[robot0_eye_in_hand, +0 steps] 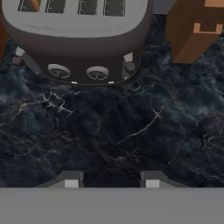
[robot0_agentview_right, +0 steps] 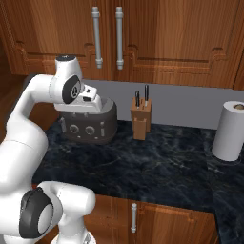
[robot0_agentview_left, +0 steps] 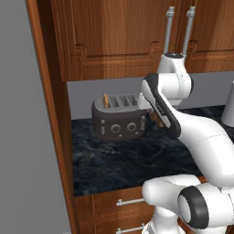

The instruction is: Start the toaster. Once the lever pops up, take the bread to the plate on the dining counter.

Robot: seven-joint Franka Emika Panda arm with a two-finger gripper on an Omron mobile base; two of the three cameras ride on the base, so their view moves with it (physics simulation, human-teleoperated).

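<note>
**Hovering at the toaster's right end, nothing in my pincer**

My pincer (robot0_eye_in_hand: 112, 180) hangs above the black marbled counter (robot0_agentview_left: 137, 160) just in front of the dark grey boxy toaster with the silvery slotted top (robot0_agentview_left: 118, 118). Its two small dark fingertips (robot0_eye_in_hand: 72, 179) stand partly apart with only bare stone between them; I grip nothing.

From the left base camera, my white forearm crosses in front of the toaster's right end, and the hand is tucked beside that end. The thin tan-brown slice of bread (robot0_agentview_left: 106, 99) stands upright in the leftmost slot, its top edge poking above the silvery top. Two round knobs (robot0_agentview_left: 115, 128) sit side by side on the toaster's front face, and a small lever (robot0_eye_in_hand: 128, 57) shows at its right front corner.

To the toaster's right, near it but apart, stands the light wooden knife block with dark handles (robot0_agentview_right: 141, 117). Further right on the same counter stands an upright white paper-towel roll (robot0_agentview_right: 230, 130). Reddish-brown wooden cabinets with grey bar handles (robot0_agentview_right: 143, 33) hang above.
</note>
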